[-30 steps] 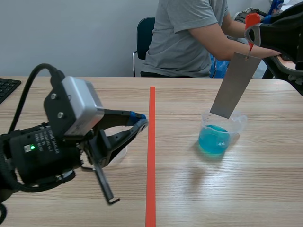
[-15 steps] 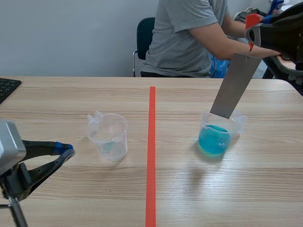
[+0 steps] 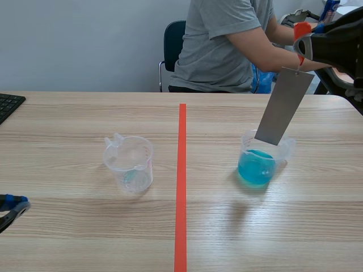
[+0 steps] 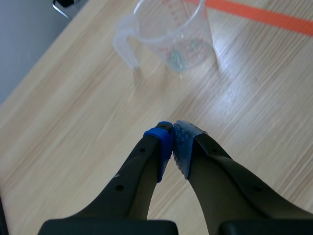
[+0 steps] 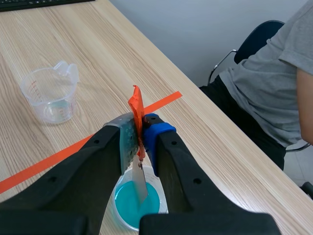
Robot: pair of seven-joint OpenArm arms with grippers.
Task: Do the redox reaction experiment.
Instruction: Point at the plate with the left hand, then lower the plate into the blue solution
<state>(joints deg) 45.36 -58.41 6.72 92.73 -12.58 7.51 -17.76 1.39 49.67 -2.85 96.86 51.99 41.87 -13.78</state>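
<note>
Metal strip (image 3: 282, 107) hangs from the right hand (image 5: 139, 131) — clamped on its orange tag (image 5: 136, 104) — over the blue-filled beaker (image 3: 258, 164).

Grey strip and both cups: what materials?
Flat grey strip: probably sheet metal; matte, thin, hangs rigid and straight from its orange-red tag. Clear cup with blue liquid and other clear cup: likely moulded plastic; transparent, one-piece handles, red printed scale on the second.

Open wood between clear beaker (image 3: 129, 163) left and blue-filled beaker (image 3: 261, 164) right, grey plate (image 3: 282, 107) slanting over the latter's mouth, keyboard (image 3: 8, 105) at far left edge, person (image 3: 227, 42) beyond far edge
</note>
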